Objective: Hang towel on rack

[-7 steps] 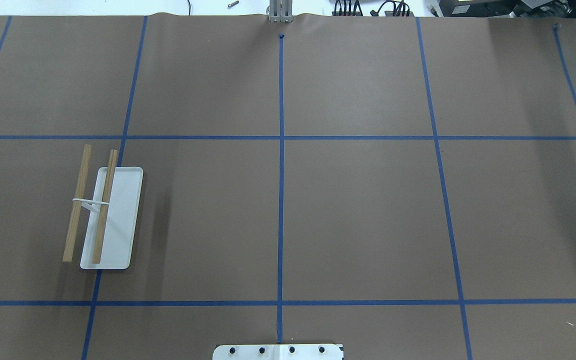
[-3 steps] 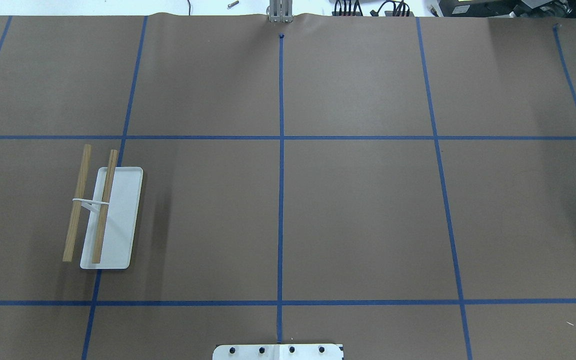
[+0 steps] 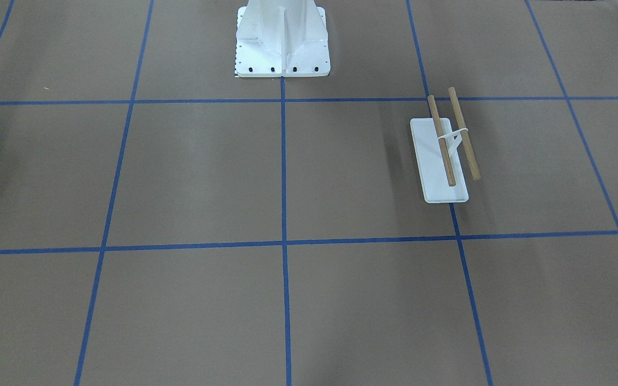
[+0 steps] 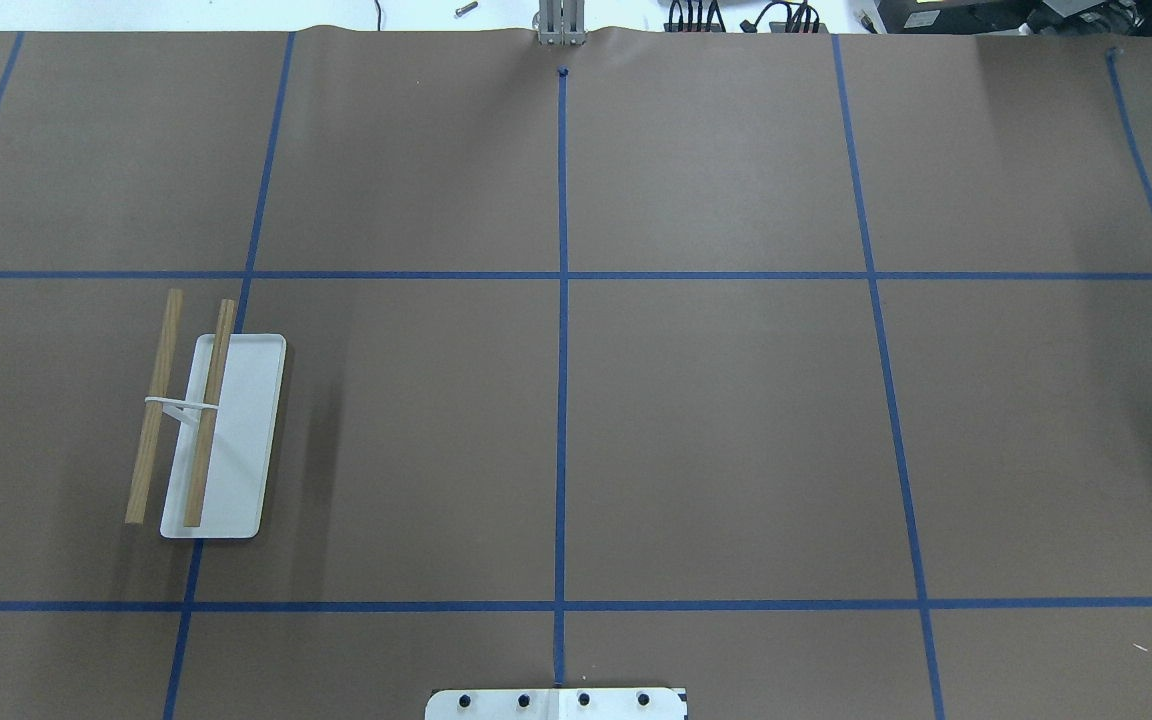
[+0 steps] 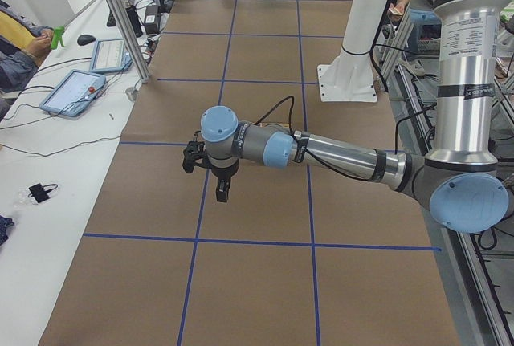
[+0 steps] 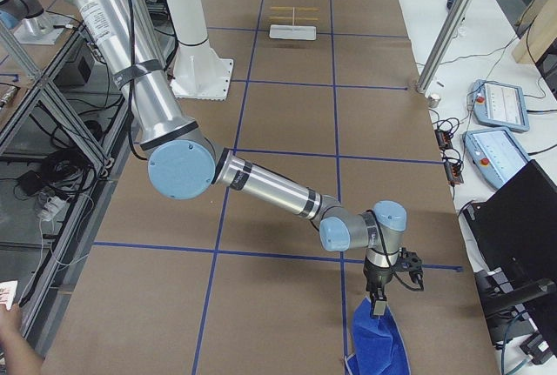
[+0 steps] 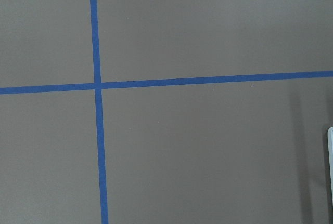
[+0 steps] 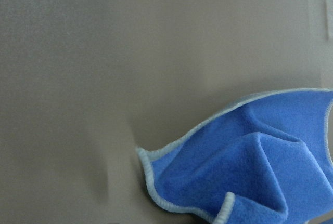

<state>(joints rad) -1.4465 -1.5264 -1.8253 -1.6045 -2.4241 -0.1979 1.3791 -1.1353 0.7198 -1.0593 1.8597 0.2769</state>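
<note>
— At the table's end on the robot's right, what is the towel's [image 6: 380,344] condition?
— Blue side out, with the light stitched edge showing. It lies bunched directly beneath the right gripper [image 6: 376,309], its top up at the fingertips. The right side view cuts off the lower folds at its bottom edge.
— Gripper state?
— It cannot be determined. The fingers slant down at the cloth, but neither a gap nor a clamp is legible, and the right wrist view shows only cloth and paper.
— The rack [image 4: 208,420]?
— It stands on the robot's left half, well apart from the towel. The white base lies flat and the two wooden dowels run parallel above it.
— Left gripper [image 5: 222,193]?
— It hovers above a blue tape line [image 5: 193,274], pointing down. Whether its fingers are apart or together cannot be told from the left side view. The white pedestal [image 3: 282,37] stands at the robot's edge of the table.
</note>
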